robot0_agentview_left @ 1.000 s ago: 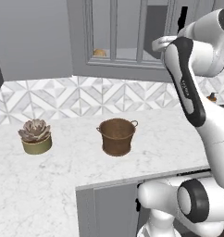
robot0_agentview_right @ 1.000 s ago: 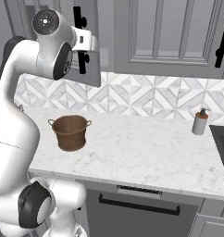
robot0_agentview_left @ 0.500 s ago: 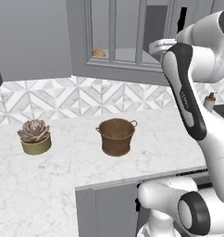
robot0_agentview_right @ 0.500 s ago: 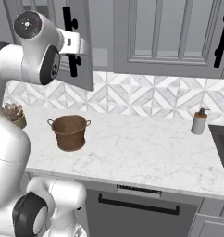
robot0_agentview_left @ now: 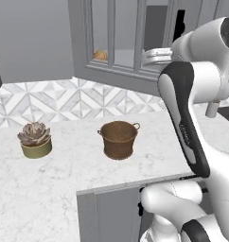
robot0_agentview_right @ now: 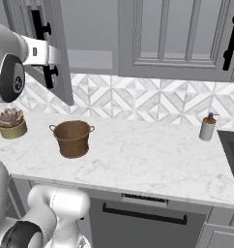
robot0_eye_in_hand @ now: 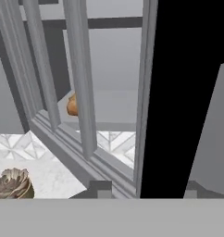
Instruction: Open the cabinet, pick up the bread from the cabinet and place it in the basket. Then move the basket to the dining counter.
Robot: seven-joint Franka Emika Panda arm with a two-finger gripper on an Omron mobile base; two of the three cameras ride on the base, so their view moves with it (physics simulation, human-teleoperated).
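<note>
We see a succulent pot at nine o'clock on the counter. The brown basket sits in the middle, with nothing in it. Up at twelve o'clock the bread lies on the cabinet shelf, behind the slatted door. The door is swung partly open. At three o'clock our gripper is up at the black bar handle. We cannot tell if the claw is squeezing it. We think the bread is light and soft, so we should pinch its round sides gently.
</note>
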